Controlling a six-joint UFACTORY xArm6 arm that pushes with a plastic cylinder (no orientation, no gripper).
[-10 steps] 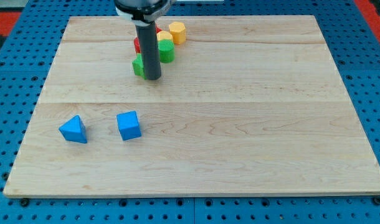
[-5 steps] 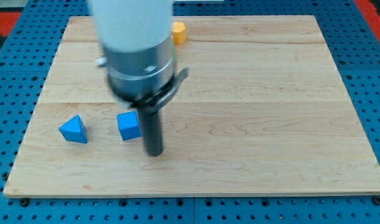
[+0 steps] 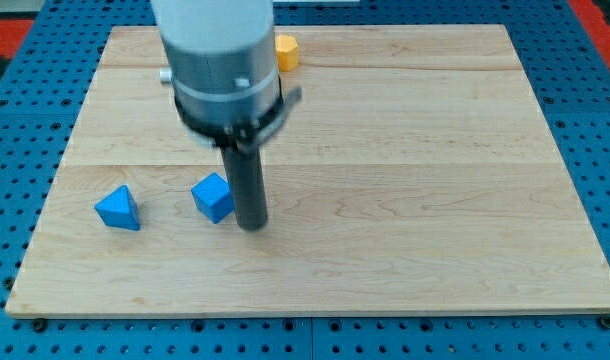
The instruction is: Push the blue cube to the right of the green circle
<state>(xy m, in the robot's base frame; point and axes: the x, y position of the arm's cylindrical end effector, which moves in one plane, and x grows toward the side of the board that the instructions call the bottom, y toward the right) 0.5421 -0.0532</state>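
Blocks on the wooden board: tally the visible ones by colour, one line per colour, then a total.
Blue: 2, the blue cube just left of my tip and the blue triangular block further left.
Yellow: 1, the yellow cylinder at the view's top, partly hidden by the arm.
Total: 3 visible; the arm may cover others.

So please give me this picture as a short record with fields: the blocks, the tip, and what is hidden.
board: light wooden board on a blue pegboard
blue cube: small blue cube, lower left part of the board
blue triangular block, to the view's left of the cube, apart from it
yellow cylinder block, near the view's top, partly behind the arm
my tip, right beside the cube on its view's right; contact cannot be told
green circle: not visible; the arm body covers that area
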